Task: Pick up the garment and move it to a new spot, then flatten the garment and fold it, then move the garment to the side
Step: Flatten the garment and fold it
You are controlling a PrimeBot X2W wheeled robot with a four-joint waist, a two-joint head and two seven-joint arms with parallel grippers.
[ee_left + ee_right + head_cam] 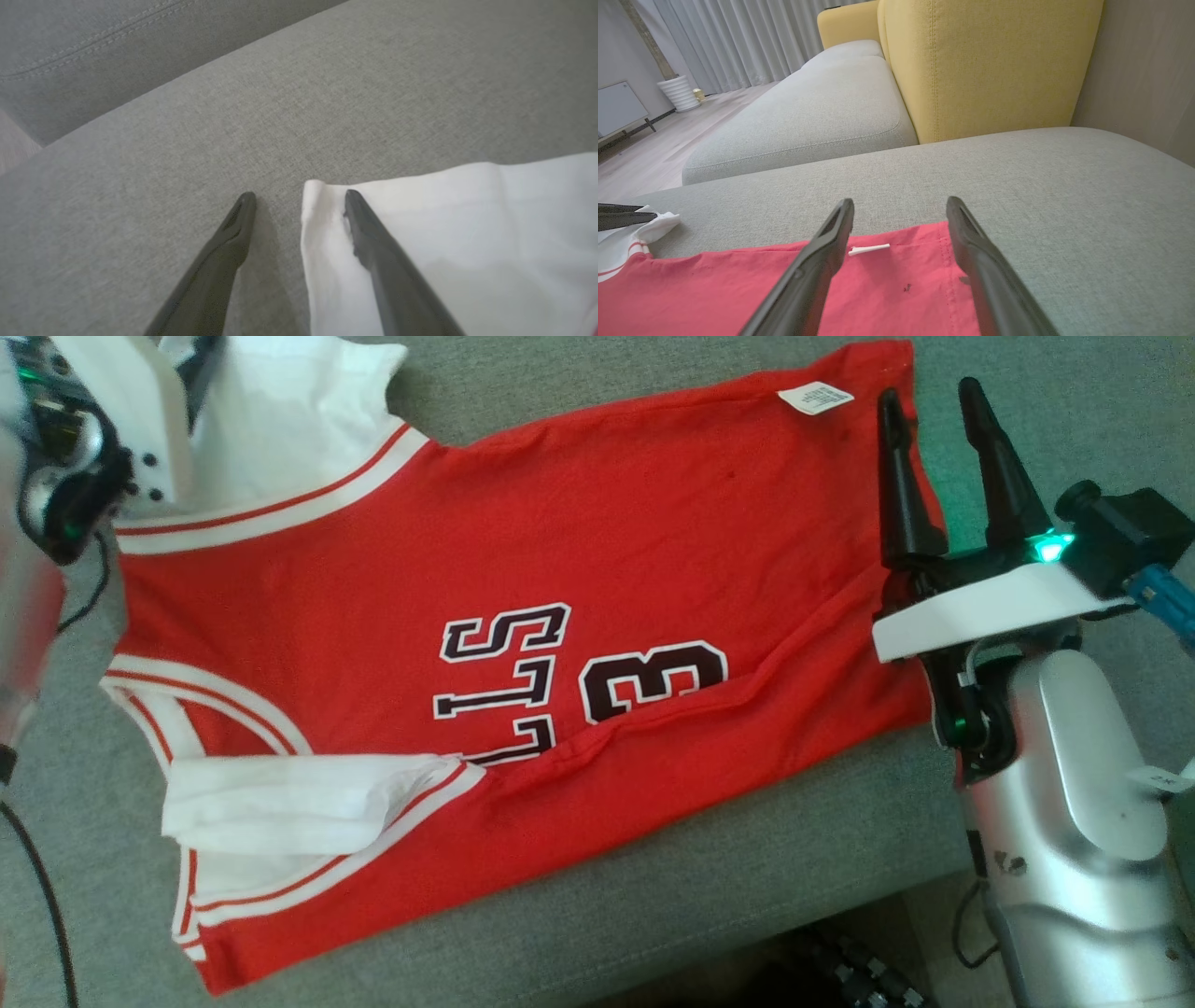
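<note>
While red jersey [560, 616] lies on sofa cushion [747, 868], your left hand [301, 198] released astride white sleeve [467, 224] edge, right hand [929, 394] released over hem [943, 233] corner.

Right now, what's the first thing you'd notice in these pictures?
The big red jersey, spread across the grey sofa. At its hem corner by the white label, the right tool is open. At the white sleeve, the left tool is open too.

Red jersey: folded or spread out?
Mostly spread: the jersey lies flat on the grey cushion, one long edge folded over part of its lettering.
</note>
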